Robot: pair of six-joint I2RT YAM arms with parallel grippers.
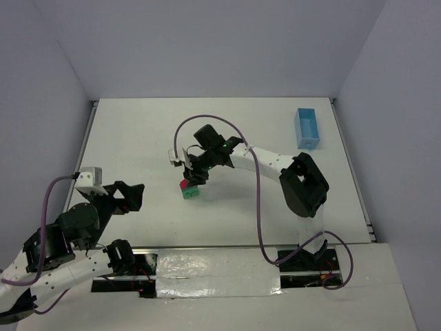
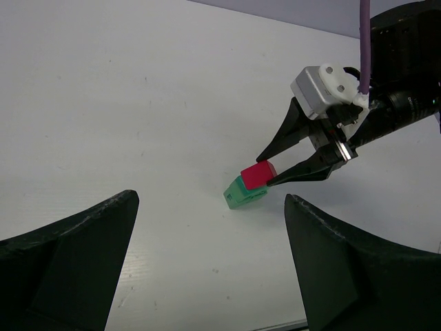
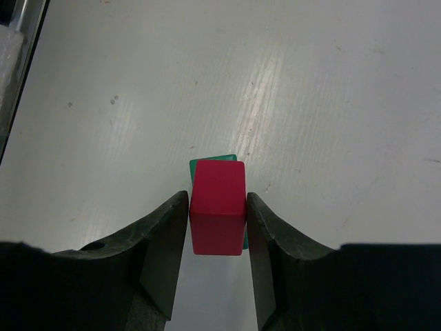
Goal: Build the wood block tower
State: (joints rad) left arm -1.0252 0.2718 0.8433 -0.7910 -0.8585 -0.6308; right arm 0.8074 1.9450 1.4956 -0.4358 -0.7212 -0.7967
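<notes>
My right gripper (image 1: 186, 181) is shut on the red block (image 3: 218, 207), its fingers pressed on both sides of it. The red block (image 2: 258, 174) sits on or just above the green block (image 2: 241, 194), which lies on the white table; I cannot tell if they touch. In the top view the red block (image 1: 183, 185) is over the green block (image 1: 191, 193) at mid-table. The green block (image 3: 215, 158) shows only as an edge behind the red one in the right wrist view. My left gripper (image 1: 131, 196) is open and empty, well to the left of the blocks.
A light blue plastic box (image 1: 307, 128) stands at the far right of the table (image 1: 138, 138). The right arm's purple cable (image 1: 258, 207) loops over the table. The left gripper's dark fingers (image 2: 69, 262) frame the left wrist view.
</notes>
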